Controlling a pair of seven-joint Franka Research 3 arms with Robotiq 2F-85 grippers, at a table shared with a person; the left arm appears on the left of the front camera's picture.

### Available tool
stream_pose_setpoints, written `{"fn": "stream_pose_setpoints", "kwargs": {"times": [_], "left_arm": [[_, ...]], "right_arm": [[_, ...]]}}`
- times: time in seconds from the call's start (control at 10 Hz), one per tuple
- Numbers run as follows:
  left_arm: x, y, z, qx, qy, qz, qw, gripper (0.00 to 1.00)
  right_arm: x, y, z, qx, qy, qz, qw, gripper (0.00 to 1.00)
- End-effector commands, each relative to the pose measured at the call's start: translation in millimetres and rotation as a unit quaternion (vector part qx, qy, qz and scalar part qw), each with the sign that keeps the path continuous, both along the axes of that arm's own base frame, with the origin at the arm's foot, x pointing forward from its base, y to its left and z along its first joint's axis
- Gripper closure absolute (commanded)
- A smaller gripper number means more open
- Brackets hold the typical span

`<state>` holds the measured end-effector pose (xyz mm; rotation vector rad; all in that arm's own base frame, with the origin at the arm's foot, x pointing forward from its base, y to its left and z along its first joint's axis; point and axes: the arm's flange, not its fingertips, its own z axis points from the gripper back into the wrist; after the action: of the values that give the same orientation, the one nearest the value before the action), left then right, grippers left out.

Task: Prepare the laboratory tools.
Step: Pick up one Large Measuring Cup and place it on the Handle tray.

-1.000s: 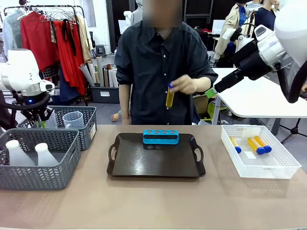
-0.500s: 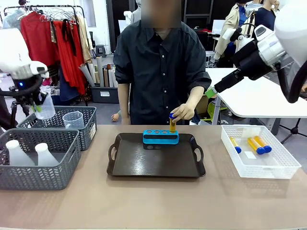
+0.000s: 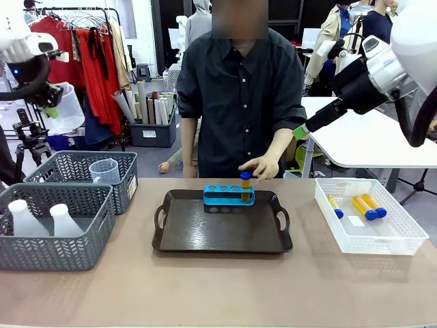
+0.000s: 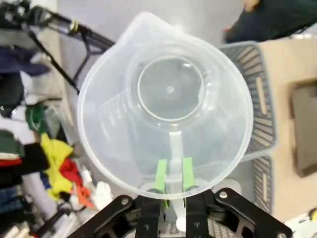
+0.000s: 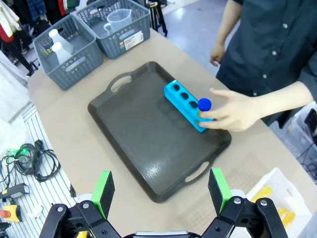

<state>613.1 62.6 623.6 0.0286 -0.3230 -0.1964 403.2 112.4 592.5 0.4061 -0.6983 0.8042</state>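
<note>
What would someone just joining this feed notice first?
The left gripper, raised high at the far left, is shut on a clear measuring beaker. In the middle, a blue rack on the dark tray holds one yellow tube in its end hole, with a person's hand close by. The right gripper hangs open high to the right of the tray.

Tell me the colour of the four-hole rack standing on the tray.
The rack is bright blue; it shows best in the right wrist view.

The beaker (image 4: 168, 99) is clear smooth plastic; the dark tray (image 3: 218, 236) looks matt, perhaps plastic too.
</note>
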Motion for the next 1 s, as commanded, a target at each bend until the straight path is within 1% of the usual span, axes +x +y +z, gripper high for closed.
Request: {"fn": "stream_pose_setpoints", "kwargs": {"times": [0.0, 0.2, 0.3, 0.5, 0.6, 0.7, 0.9], "left_arm": [[-12, -13, 14, -0.008, -0.009, -0.087, 0.996, 1.0], [-32, -48, 34, 0.007, -0.019, -0.179, 0.984, 1.0], [-43, -63, 42, 0.009, -0.02, -0.213, 0.977, 1.0], [-62, -91, 52, 0.016, -0.027, -0.263, 0.964, 1.0], [-71, -107, 56, 0.02, -0.034, -0.293, 0.955, 1.0], [-77, -125, 57, 0.027, -0.046, -0.331, 0.942, 1.0], [-76, -162, 53, 0.031, -0.036, -0.39, 0.92, 1.0]], "right_arm": [[0, 0, 1, 0.003, 0.001, 0.001, 1.0, 0.0], [0, 0, 1, 0.003, 0.001, 0.001, 1.0, 0.0], [0, 0, 1, 0.003, 0.001, 0.001, 1.0, 0.0], [0, 0, 1, 0.003, 0.001, 0.001, 1.0, 0.0], [0, 0, 1, 0.003, 0.001, 0.001, 1.0, 0.0], [0, 0, 1, 0.003, 0.001, 0.001, 1.0, 0.0], [0, 0, 1, 0.003, 0.001, 0.001, 1.0, 0.0]]}}
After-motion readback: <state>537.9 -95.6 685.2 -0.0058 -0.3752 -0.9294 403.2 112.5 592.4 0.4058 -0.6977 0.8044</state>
